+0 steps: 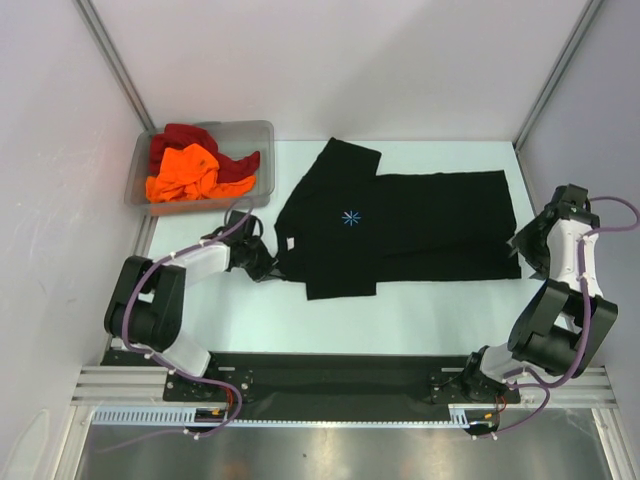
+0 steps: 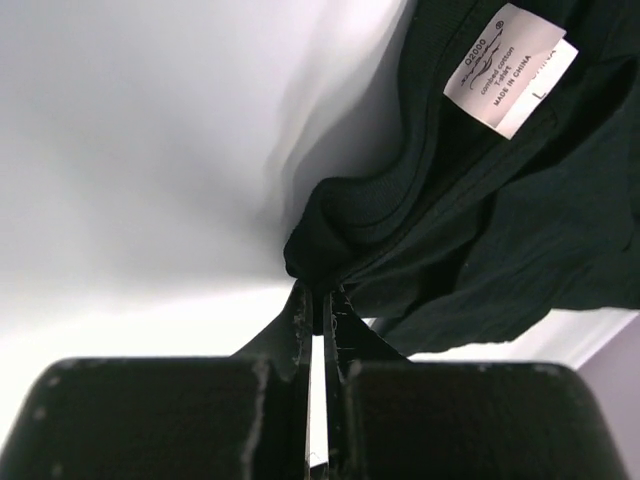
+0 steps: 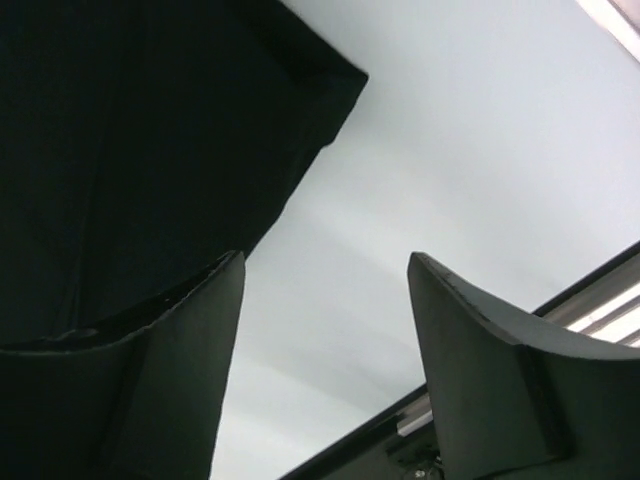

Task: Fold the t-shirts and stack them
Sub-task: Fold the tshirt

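A black t-shirt (image 1: 430,225) with a light-blue starburst (image 1: 351,217) lies spread on the white table, one side folded over the chest. My left gripper (image 1: 268,262) is at its left edge, shut on a bunched fold of the black cloth (image 2: 470,230) near the white neck label (image 2: 510,65); in the left wrist view the gripper (image 2: 320,295) pinches it at the tips. My right gripper (image 1: 522,246) stands open at the shirt's right end. In the right wrist view that gripper (image 3: 325,260) has bare table between its fingers, and the cloth's corner (image 3: 130,150) lies beside its left finger.
A clear grey bin (image 1: 262,135) at the back left holds a bright orange shirt (image 1: 185,175) and a dark red one (image 1: 190,135), both crumpled. White walls enclose the table on three sides. A metal rail (image 3: 600,310) runs near the right gripper.
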Available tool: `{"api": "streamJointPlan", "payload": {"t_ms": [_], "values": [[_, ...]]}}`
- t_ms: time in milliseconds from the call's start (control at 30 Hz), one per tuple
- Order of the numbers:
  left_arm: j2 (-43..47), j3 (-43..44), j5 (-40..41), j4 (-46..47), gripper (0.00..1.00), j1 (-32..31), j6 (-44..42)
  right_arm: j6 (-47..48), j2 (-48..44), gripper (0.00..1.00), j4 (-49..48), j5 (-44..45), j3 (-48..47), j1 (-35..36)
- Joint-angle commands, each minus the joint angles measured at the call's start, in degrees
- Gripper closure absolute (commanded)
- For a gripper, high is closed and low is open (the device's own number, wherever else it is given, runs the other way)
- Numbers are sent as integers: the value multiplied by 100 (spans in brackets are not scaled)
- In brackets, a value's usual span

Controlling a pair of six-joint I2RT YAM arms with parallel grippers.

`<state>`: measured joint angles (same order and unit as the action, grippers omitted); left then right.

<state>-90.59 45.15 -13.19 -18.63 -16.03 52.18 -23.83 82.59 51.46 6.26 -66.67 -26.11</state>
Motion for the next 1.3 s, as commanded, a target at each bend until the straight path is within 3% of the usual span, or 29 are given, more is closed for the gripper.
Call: {"api": "streamJointPlan", "payload": {"t_ms": [0, 100, 267, 633, 933, 967, 1000, 1033, 1067, 1100, 1200, 1267], "values": [[366, -137, 326, -281, 100, 390, -524, 28, 29, 33, -277, 112, 171, 9], [358, -155, 230, -316, 100, 469, -718, 98, 117, 32, -487, -54, 330, 71], [340, -85, 115, -290, 100, 469, -920, 283, 381, 14, -628, -46, 576, 404], [472, -287, -8, 316, 100, 469, -1035, 459, 996, 12, -576, 981, 647, 791], [384, -436, -114, 404, 100, 469, -1140, 125, 1541, 25, -479, 2561, 524, 756], [375, -436, -114, 396, 100, 469, -1140, 81, 1576, 35, -471, 2764, 498, 748], [358, -428, -114, 378, 100, 469, -1149, 2, 1594, 52, -462, 2966, 471, 739], [340, -419, -114, 361, 100, 487, -1149, -181, 1655, 77, -401, 3438, 428, 704], [349, -419, -87, 291, 100, 496, -1140, -305, 1708, 81, -339, 3713, 271, 704], [366, -428, -44, 255, 100, 504, -1114, -384, 1760, 82, -225, 3994, 182, 695], [480, -463, -35, 211, 100, 540, -1122, -526, 1963, 70, -136, 4979, -196, 686], [507, -445, 1, 106, 100, 557, -1158, -237, 1937, 56, -268, 5174, -319, 660]]}}
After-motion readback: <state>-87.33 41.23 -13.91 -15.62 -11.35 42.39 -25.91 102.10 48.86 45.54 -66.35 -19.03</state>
